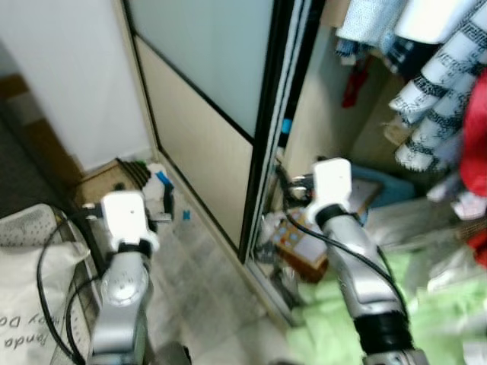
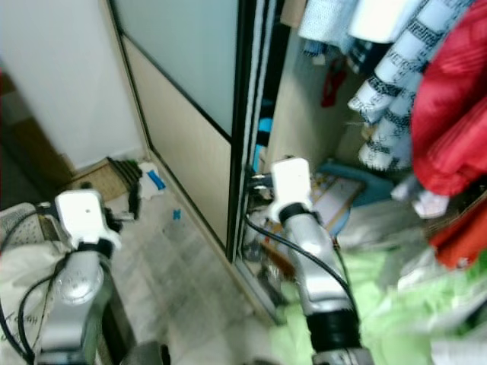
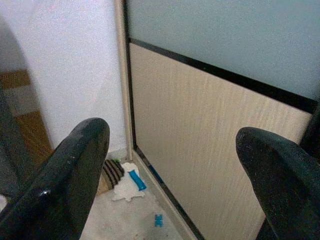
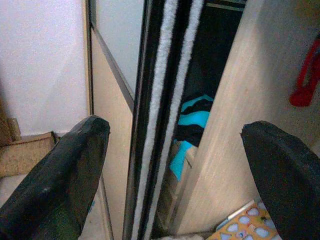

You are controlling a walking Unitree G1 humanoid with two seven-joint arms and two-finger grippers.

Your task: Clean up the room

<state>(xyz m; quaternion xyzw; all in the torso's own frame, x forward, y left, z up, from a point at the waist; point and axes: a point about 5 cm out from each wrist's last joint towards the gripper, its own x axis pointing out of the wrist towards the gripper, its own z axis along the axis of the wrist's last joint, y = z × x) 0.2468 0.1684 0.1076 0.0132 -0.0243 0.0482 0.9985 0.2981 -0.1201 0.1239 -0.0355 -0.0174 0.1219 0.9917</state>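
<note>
White cloth bag [image 1: 30, 281] with printed lettering sits at our far left, cut off by the frame edge, a black cable looping over it. Our left claw [image 3: 175, 165] is raised over the pale floor [image 1: 198, 281], its thick matte-black fingers [image 3: 75, 170] spread wide and gripping nothing. Beyond it, in the corner by the wall, lie a crumpled white rag [image 3: 125, 187], a small blue item [image 3: 136, 180] on top and a striped dark thing we cannot identify. A sliding wardrobe door [image 1: 205, 129] of frosted glass over beige woodgrain stands in the middle, black-framed with fuzzy white brush strips [image 4: 160, 100]. Our right claw [image 4: 175, 165] faces the gap behind it, fingers parted, empty. Blurred clothes [image 2: 449, 129] hang inside; green fabric [image 1: 342, 319] and a patterned board [image 4: 245, 225] lie below.
</note>
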